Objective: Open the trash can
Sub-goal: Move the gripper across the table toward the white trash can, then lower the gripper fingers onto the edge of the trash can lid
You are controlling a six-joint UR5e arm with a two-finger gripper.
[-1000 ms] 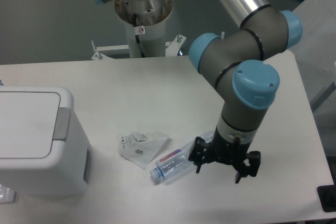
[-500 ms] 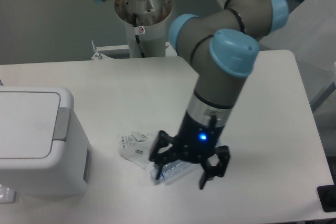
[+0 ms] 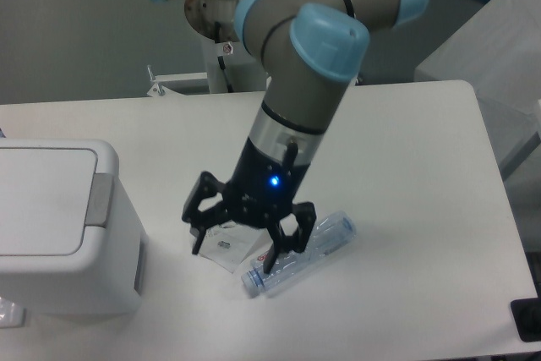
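Note:
The trash can is a boxy white bin at the left edge of the table, its flat lid down and a grey push tab on its right side. My gripper hangs open to the right of the can, well above the table, with nothing between its fingers. It sits over a small plastic packet and is roughly a hand's width from the can's right wall.
A clear plastic bottle lies on its side just right of the gripper. A clear packet with a white label lies under the fingers. The robot's base column stands at the back of the table.
The arm has swung left across the table, carrying the open gripper from right of the bottle to over the packet, closer to the trash can. The bottle now shows almost fully.

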